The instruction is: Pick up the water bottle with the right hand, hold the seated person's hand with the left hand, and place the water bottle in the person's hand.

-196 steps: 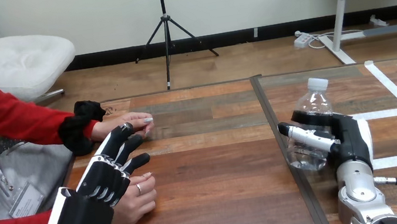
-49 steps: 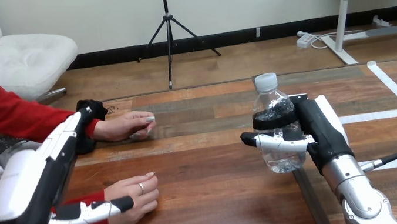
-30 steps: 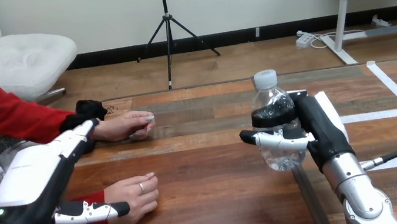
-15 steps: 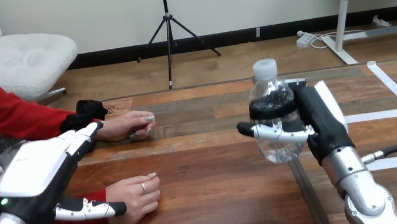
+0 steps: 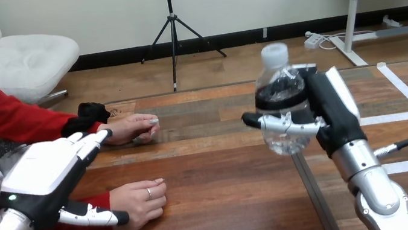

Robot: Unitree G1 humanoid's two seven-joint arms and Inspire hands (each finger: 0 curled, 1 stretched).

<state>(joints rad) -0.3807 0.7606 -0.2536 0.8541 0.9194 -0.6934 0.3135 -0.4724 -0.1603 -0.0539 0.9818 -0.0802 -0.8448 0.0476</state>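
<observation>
The right hand point(image 5: 332, 114) was clamped round the water bottle point(image 5: 281, 140), upright above the counter point(image 5: 222, 210) (near its middle). The left hand point(image 5: 45, 169), fingers straight, was over the person's nearer hand point(image 5: 141, 200) by the left edge.

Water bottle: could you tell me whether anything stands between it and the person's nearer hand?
Nothing visible does: only bare table lies between the water bottle and the person's nearer hand; the left robot hand sits beside that wrist.

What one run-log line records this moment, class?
right hand: shut on water bottle, upright, above table; left hand: open, beside person's nearer hand, which rests on table; handover: not yet done
</observation>
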